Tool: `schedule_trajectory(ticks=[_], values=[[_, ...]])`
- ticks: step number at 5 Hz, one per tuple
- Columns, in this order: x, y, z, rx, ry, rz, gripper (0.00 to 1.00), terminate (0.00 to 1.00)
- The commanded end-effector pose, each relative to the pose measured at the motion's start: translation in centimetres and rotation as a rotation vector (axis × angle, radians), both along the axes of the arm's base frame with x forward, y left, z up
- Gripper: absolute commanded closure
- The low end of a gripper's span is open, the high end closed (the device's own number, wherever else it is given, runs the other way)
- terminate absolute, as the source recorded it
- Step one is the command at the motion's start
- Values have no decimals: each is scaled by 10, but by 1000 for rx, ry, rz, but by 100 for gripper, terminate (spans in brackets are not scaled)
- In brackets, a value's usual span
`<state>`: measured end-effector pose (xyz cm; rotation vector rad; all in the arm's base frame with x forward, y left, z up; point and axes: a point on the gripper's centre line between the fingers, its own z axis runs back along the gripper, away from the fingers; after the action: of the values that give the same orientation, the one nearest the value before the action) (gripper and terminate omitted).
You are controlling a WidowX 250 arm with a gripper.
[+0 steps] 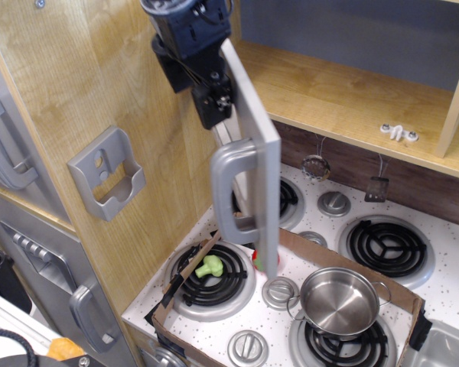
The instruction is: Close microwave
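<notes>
- White speckled toy stovetop with black coil burners, light wood side panel at left, wood shelf above
- Brown cardboard tray lies on the stovetop, holding a small steel pot and a green toy vegetable
- Toy microwave's grey plastic door with loop handle stands ajar, swung out over the burners
- Black gripper presses against the door's upper outer face; finger state cannot be told
- No legible writing or brands

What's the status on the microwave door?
Gripper pressed against the door's outer face near its top; fingers' state unclear. Microwave door partway swung, not shut, loop handle facing out. Nothing visible in the swing path; pot sits low on the stove.
</notes>
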<state>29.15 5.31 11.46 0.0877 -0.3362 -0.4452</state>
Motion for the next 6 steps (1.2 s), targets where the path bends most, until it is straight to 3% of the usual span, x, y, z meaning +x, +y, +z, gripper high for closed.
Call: schedule_trajectory(ticks=[1,3,6], values=[[25,-31,3,-56,-139,-74,0,0],[47,-58,24,-57,-142,-87,0,0],[71,-85,40,-41,-227,-148,0,0]])
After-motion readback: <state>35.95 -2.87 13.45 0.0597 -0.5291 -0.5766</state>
